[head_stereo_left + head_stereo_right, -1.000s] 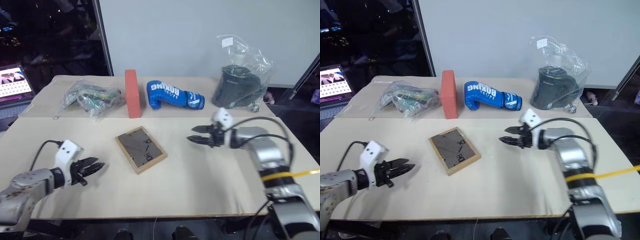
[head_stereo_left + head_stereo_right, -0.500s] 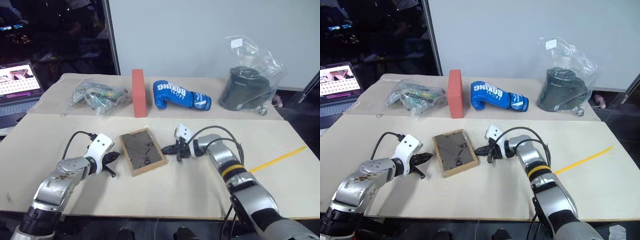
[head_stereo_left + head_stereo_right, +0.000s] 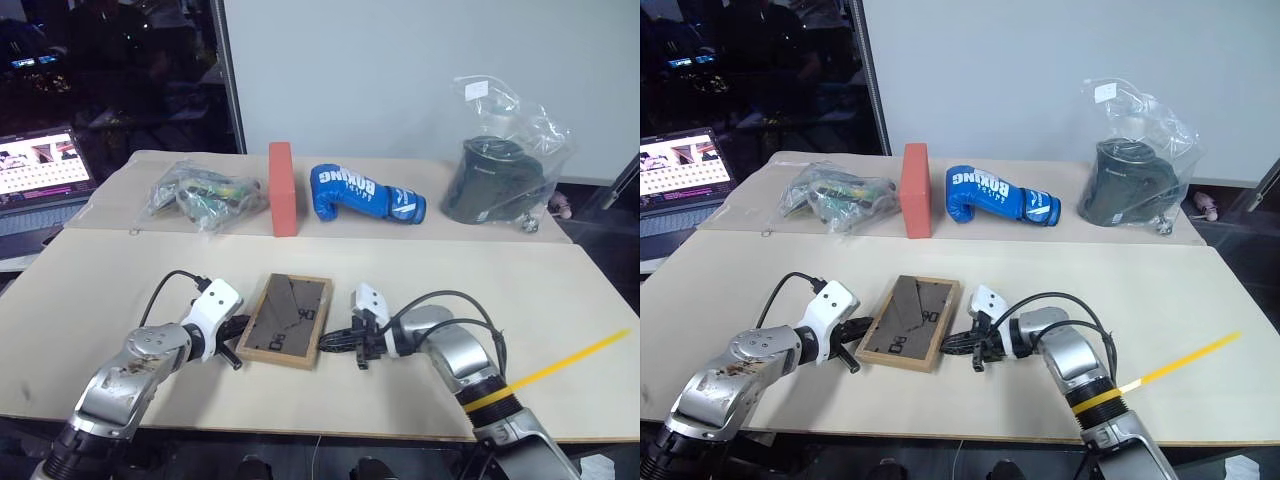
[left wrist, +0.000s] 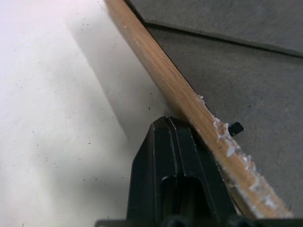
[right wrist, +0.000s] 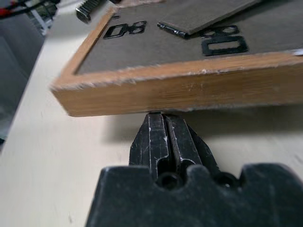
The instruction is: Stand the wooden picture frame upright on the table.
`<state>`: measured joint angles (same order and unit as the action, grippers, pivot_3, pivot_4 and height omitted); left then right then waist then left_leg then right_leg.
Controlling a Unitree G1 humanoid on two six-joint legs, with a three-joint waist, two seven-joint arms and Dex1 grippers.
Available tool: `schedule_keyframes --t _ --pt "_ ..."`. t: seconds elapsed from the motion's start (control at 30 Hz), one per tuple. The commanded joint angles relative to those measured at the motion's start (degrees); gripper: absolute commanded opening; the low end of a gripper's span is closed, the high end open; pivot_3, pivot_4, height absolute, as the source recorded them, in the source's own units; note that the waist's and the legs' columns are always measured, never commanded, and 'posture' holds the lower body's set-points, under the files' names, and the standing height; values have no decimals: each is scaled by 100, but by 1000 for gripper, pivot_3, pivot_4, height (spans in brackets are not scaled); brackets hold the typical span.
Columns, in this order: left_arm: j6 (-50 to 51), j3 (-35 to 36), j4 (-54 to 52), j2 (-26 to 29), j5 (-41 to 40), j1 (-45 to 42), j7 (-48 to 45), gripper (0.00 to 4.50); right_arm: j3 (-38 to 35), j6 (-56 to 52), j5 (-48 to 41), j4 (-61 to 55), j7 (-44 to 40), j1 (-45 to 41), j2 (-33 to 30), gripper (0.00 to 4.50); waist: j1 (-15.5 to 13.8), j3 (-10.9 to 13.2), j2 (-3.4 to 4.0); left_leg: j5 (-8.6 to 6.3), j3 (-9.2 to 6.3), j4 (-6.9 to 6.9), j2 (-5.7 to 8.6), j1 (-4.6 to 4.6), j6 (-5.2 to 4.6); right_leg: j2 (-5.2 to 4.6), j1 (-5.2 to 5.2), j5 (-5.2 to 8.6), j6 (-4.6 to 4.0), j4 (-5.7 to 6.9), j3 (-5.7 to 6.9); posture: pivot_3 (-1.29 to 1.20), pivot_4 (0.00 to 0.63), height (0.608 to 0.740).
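On the table (image 3: 560,300), near its middle: one wooden picture frame (image 3: 286,321), lying flat, dark back panel and fold-out stand uppermost. All places below are given from this frame.

Head views. Left gripper (image 3: 236,347): at the frame's left edge, fingers pressed together, nothing between them, tips against or just beside the wood. Right gripper (image 3: 334,345): at the frame's right edge, likewise clenched and empty. The two meet the frame from opposite sides, probably to pinch or pry it up by the edges, since a flat frame offers no lip for an open jaw. Beyond the frame, across the table seam: red-orange block (image 3: 283,189) standing upright; blue boxing glove (image 3: 362,195) to the block's right; clear bag of small items (image 3: 200,193) to its left; bagged dark object (image 3: 500,180) far right. A laptop (image 3: 38,175) stands off the table, far left.

Left wrist view. Closed black fingertips (image 4: 170,142) touching the frame's light-wood rim, low against the tabletop; chipped wood along that rim.

Right wrist view. Closed fingertips (image 5: 163,135) directly under the near rim, which seems raised slightly off the table, a shadow beneath. Metal hangers and stand flap visible on the back.

Status, judged: lifting not yet achieved; frame not upright.
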<state>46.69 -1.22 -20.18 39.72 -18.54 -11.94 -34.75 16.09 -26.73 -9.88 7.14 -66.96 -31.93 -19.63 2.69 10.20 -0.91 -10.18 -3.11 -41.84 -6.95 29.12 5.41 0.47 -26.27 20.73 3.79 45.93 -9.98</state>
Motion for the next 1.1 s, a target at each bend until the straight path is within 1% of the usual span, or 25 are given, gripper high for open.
schedule_keyframes --t 0.03,0.07,0.1,0.2,0.27,0.3,0.37,0.47,0.5,0.6,0.63,0.67,0.7,0.73,0.87,0.9,0.97,1.1 --pt "711 802 140 -52 -767 276 -270 0 -366 117 -61 96 85 -263 -360 73 14 0 0 0 1 1 0 2 0 0 -1 0 0 -2 0 0 150 660" --pt "1284 1402 108 -84 -1240 212 -250 0 -446 177 -74 203 37 -325 -534 73 20 1 -1 0 2 1 -1 4 0 0 -5 0 -1 -2 0 0 150 660" --pt "1876 1768 42 52 -1511 177 -260 0 -498 241 -78 288 -17 -369 -691 73 22 6 -6 0 1 2 -1 4 0 0 -5 1 -2 -2 0 0 150 660" --pt "3298 2582 94 271 -2535 -37 -559 0 -559 513 -42 604 -121 -462 -1036 73 78 14 -20 0 -2 5 -1 8 0 1 -16 4 -5 3 1 0 150 660" --pt "4102 3000 315 164 -3056 -336 -673 0 -564 689 -3 795 -152 -492 -1144 73 112 15 -22 -1 -1 5 -1 9 0 1 -15 5 -4 2 1 0 150 660" --pt "4384 3096 527 165 -3397 -450 -658 256 -565 753 11 858 -174 -496 -1183 22 121 15 -22 -1 -1 5 -1 9 0 0 -15 6 -4 2 1 0 150 660" --pt "4576 3085 774 177 -4134 -499 -585 732 -539 852 31 888 -226 -488 -1228 0 141 16 -22 -1 -2 5 -1 9 0 0 -14 5 -3 2 1 0 150 660" --pt "4581 2765 1199 98 -4797 -569 -24 1859 -469 854 -5 700 -296 -417 -1212 0 171 16 -23 -1 -2 5 -1 9 0 0 -14 5 -4 2 1 0 150 660" --pt "4581 2613 1258 78 -4857 -568 165 2316 -446 819 -39 603 -309 -380 -1185 0 171 16 -23 -1 -3 5 -1 9 -1 0 -13 5 -4 2 1 0 150 660" --pt "4581 2137 1451 -172 -4737 -602 713 3286 -403 822 -139 399 -218 -287 -947 0 150 14 -21 -1 -6 6 -1 4 -1 0 -5 4 -4 2 3 0 150 660" --pt "4581 2074 1551 -281 -4772 -631 852 3650 -364 838 -136 370 -221 -265 -883 0 143 10 -14 -1 -4 5 0 -1 0 0 0 4 -4 2 3 0 150 660" --pt "4581 2039 1625 -390 -4856 -664 934 3884 -310 861 -105 356 -202 -250 -823 0 139 5 -8 -1 -5 3 0 -4 0 0 3 3 -3 2 3 0 150 660" --pt "4581 1998 1630 -507 -4927 -697 977 4311 -252 883 -70 332 -177 -232 -760 0 127 0 -2 0 -5 3 0 -11 0 0 9 3 -2 2 3 0 150 660" --pt "4581 1972 1643 -638 -5001 -741 1039 4463 -198 877 -58 293 -163 -213 -692 0 113 -3 3 0 -5 1 1 -18 1 0 15 2 -2 2 3 0 150 660" --pt "4581 2136 1846 -1304 -5331 -1022 1477 4463 12 822 -21 134 -79 -158 -496 0 69 -13 8 0 -5 -1 3 -23 1 0 25 3 -1 -4 3 0 150 660" --pt "4581 2205 1877 -1394 -5429 -1052 1571 4463 38 821 -4 134 -43 -162 -464 0 70 -13 7 0 -5 -2 3 -21 1 0 24 3 -1 -4 2 0 150 660" --pt "4581 2366 1982 -1475 -5643 -1092 1748 4463 83 850 31 175 11 -172 -434 0 79 -15 5 0 -6 0 3 -16 1 0 20 2 -1 -4 2 0 150 660" --pt "4581 2523 2156 -1319 -6341 -1045 1965 4463 85 851 42 263 103 -223 -391 0 114 -15 5 0 -8 5 3 -16 1 0 18 2 -1 -3 3 0 150 660"
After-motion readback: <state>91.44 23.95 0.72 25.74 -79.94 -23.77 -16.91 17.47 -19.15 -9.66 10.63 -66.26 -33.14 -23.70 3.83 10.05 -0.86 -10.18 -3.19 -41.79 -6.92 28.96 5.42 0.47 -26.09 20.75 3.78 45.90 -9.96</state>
